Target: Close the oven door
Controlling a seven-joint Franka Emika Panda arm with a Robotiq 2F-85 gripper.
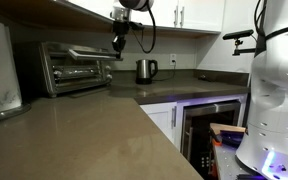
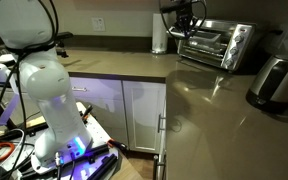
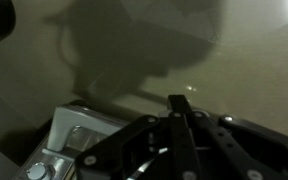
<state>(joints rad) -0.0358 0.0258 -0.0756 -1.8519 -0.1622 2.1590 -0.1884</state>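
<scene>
The small silver oven (image 1: 52, 72) stands on the counter against the wall and shows in both exterior views (image 2: 236, 45). The oven door (image 1: 84, 72) (image 2: 202, 46) is open, sticking out from the front, with its bar handle along the top. My gripper (image 1: 118, 46) (image 2: 184, 28) hangs at the door's upper edge, away from the end nearest the kettle. In the wrist view its fingers (image 3: 176, 100) are pressed together and hold nothing. A silver corner of the oven (image 3: 74, 130) shows at lower left.
A steel kettle (image 1: 145, 70) (image 2: 274, 82) stands on the counter beside the oven. A paper towel roll (image 2: 159, 38) is at the wall. A dark undercounter appliance (image 1: 209, 125) sits below the counter. The robot's white base (image 1: 269, 100) (image 2: 57, 148) stands on a platform.
</scene>
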